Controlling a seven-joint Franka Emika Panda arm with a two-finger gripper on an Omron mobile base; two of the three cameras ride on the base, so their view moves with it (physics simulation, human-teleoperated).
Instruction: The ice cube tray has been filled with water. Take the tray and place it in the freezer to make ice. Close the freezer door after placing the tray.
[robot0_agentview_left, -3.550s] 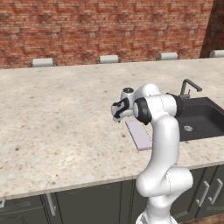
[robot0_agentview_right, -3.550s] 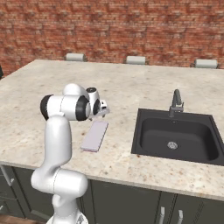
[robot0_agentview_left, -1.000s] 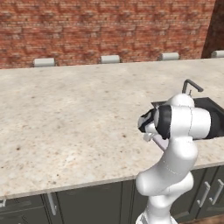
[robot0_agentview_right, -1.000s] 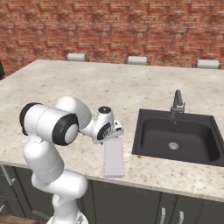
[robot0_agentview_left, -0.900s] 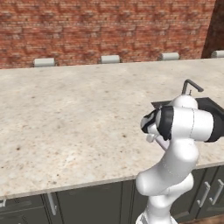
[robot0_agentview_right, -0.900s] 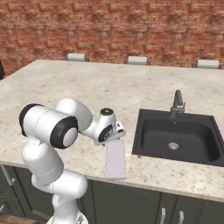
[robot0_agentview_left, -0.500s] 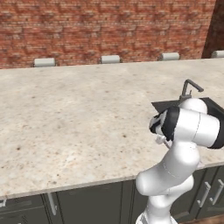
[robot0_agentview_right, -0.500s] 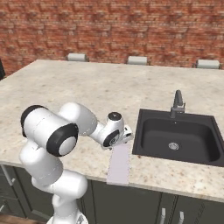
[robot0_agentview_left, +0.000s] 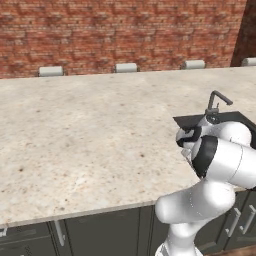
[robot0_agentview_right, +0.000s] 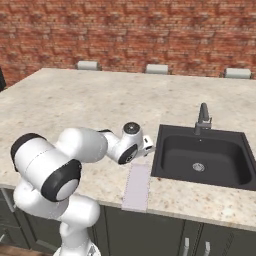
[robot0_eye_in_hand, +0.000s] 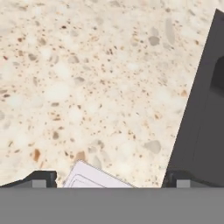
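The speckled counter (robot0_agentview_right: 75, 100) spreads ahead of our gripper (robot0_eye_in_hand: 109, 183), with the black sink (robot0_agentview_right: 202, 160) just off to one side of it. To take the ice cube tray (robot0_agentview_right: 137, 187) well, we judge we should centre the fingers across its narrow width and descend squarely, keeping it level so the water stays in. Our jaws stand wide apart and hold nothing. The tray lies flat on the counter just beneath and slightly behind the fingertips, its near corner peeking between them in the hand view.
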